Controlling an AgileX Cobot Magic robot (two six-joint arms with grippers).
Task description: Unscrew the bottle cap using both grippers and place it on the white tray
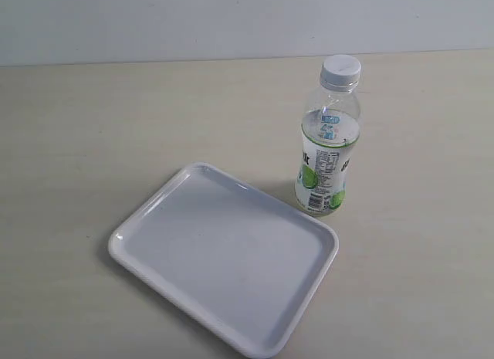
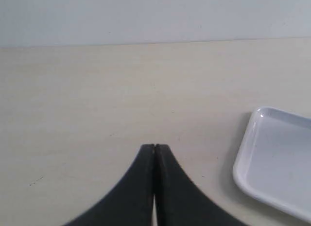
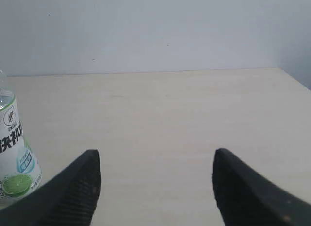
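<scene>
Exterior view: clear plastic bottle (image 1: 328, 143), white ribbed cap (image 1: 340, 69) on, 2 o'clock off white rectangular tray (image 1: 193, 167); left tool (image 2: 154, 148) clenched, right tool (image 3: 156, 157) released.

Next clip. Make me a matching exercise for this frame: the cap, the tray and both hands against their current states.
Column 1:
1. bottle cap
2. white tray
3. left hand
4. right hand

Column 2:
A. open wide
B. screwed on the bottle
C. shut, holding nothing
D. lying flat on the table

Pairs: 1-B, 2-D, 3-C, 4-A
</scene>
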